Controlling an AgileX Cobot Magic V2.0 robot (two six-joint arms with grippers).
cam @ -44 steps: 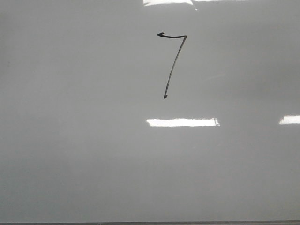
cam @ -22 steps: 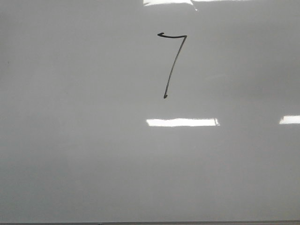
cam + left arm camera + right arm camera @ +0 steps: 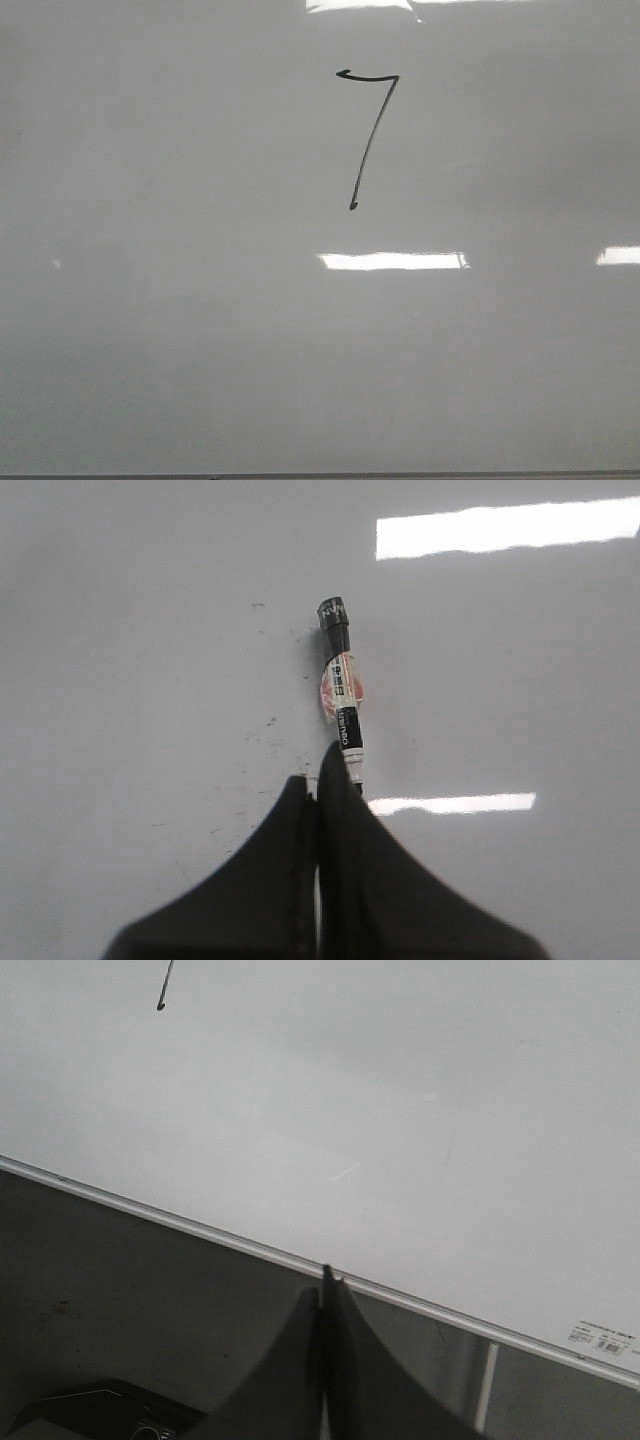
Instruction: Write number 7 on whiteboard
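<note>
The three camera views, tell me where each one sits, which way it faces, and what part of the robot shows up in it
Front view: faces forward onto the whiteboard with the number 7; no robot part shows.
Left wrist view: on the left arm, looking at the board; left gripper shut, empty.
Right wrist view: on the right arm, over the board's lower edge; right gripper closed, empty.
Shared: front and right wrist views both show the 7's downstroke end.

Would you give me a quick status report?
Left gripper shut, empty. Right gripper shut, empty. Number 7 drawn on whiteboard. Nothing in the way.
</note>
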